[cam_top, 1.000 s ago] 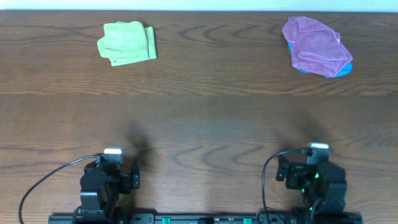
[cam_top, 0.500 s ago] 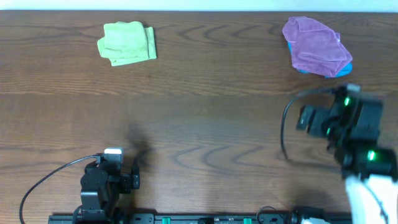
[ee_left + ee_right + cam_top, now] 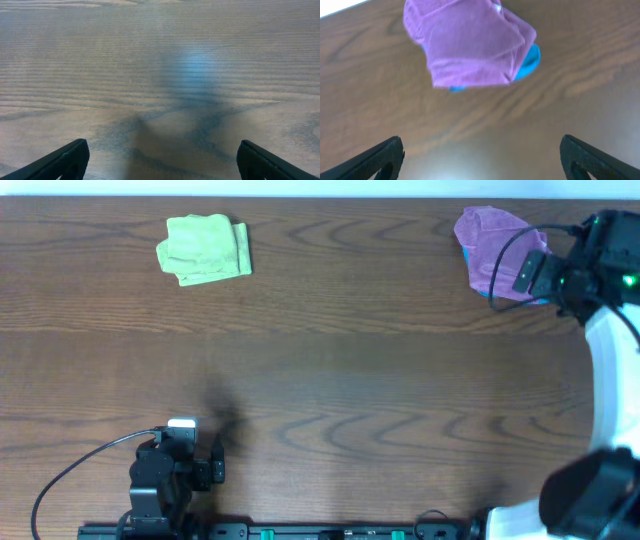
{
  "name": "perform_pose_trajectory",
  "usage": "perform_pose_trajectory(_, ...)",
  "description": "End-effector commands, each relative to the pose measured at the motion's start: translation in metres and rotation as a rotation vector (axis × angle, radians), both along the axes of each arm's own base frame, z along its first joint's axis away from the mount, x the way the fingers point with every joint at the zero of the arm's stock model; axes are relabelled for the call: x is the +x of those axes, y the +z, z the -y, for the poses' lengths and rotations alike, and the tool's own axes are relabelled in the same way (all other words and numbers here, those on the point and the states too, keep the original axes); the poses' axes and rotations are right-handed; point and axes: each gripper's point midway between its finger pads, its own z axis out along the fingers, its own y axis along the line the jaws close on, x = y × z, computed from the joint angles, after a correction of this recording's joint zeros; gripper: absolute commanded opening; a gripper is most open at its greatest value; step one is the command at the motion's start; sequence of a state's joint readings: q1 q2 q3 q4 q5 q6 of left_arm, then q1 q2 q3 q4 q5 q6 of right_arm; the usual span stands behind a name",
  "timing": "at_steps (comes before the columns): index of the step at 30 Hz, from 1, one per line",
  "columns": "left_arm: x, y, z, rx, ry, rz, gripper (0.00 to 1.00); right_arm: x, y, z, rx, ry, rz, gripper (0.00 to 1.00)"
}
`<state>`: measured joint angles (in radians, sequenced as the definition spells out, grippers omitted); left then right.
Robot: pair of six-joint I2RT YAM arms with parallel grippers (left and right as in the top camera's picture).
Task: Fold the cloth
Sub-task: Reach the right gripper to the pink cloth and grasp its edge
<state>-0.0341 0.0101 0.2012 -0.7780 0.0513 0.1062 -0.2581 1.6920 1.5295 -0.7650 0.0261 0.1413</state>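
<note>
the right arm (image 3: 603, 350) is stretched far out along the right edge of the dark wood-grain bench (image 3: 330, 360), its wrist over the far right corner. the right arm's fingers (image 3: 382, 157) stand wide apart, holding nothing, above wood just short of the cloth. the left arm (image 3: 165, 475) sits tucked at the near edge, left of centre. the left arm's fingers (image 3: 65, 160) are likewise spread, with only bench between them.

the crumpled purple fabric cloth (image 3: 470, 42) lies in a loose heap in the far right corner, unfolded, with lumpy overlapping flaps. a bright blue item (image 3: 532, 57), perhaps a second cloth, peeks from under it. a neatly folded light green cloth (image 3: 205, 248) lies by the far edge toward the left corner, well apart. open wood runs across the middle of the bench, between the cloths and the near edge.
</note>
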Motion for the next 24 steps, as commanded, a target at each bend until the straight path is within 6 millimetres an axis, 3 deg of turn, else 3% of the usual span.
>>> perform_pose_trajectory(1,-0.006,-0.015,-0.002,0.016,0.001,-0.048,0.95,0.022,-0.013,0.012,0.007,0.000,0.019,0.99)
perform_pose_trajectory(8,-0.006,-0.015,-0.002,0.016,0.001,-0.048,0.95,0.072,-0.049,0.025,-0.005,0.006,0.100,0.99)
perform_pose_trajectory(19,-0.006,-0.015,-0.002,0.016,0.001,-0.048,0.95,0.101,-0.098,0.013,0.068,0.100,0.115,0.99)
perform_pose_trajectory(24,-0.006,-0.015,-0.002,0.016,0.001,-0.048,0.95,0.105,-0.123,0.012,0.089,0.104,0.090,0.99)
